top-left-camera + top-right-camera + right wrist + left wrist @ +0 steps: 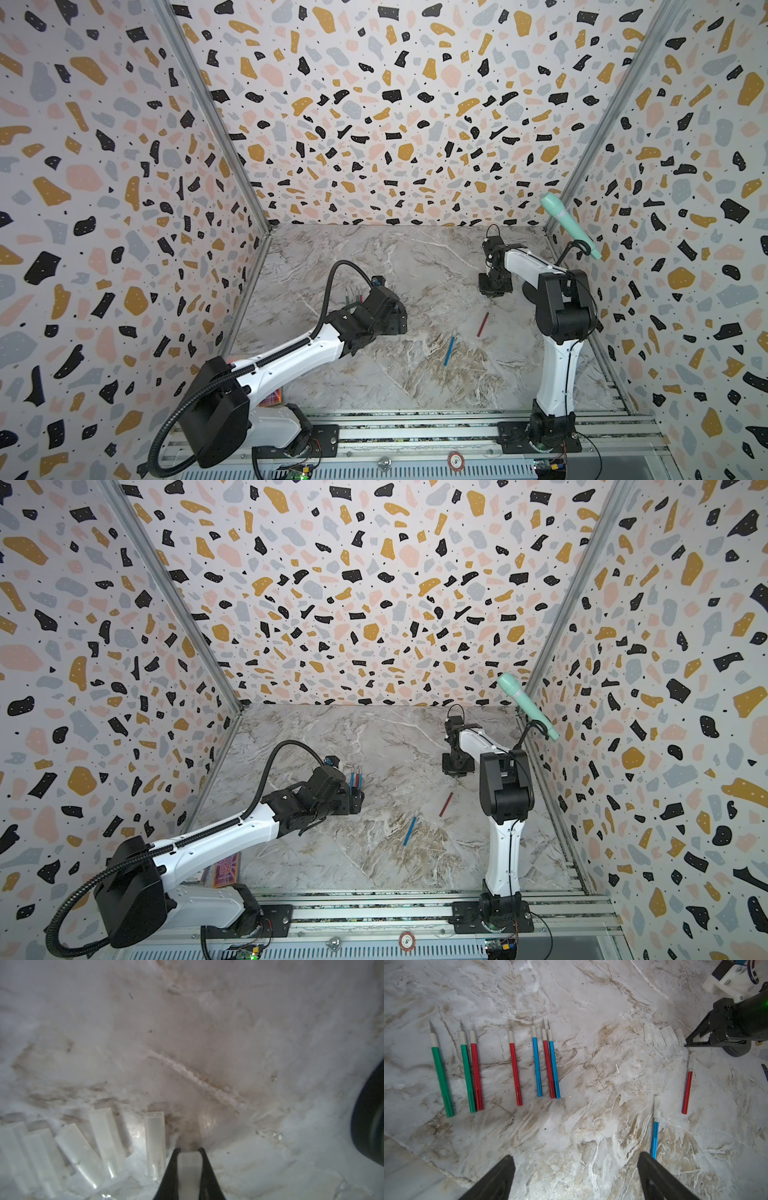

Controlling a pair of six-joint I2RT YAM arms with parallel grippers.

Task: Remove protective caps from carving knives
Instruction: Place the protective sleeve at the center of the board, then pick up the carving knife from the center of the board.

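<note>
Where your left hand [576, 1176] hangs with its black fingers spread wide, seven carving knives [515, 1070] lie bare in a rough row on the veined marble counter [591, 1001]. They have slim metallic shafts in green, red and blue, white collars and thin grey blades. Off to one side a blue knife [655, 1138] and a red knife [687, 1093] lie apart, each with a cloudy sleeve over its tip. Your right hand [189, 1148] pinches one translucent, flat-sided cap [189, 1165]. The loose caps [108, 1142] lie clustered just beside it.
</note>
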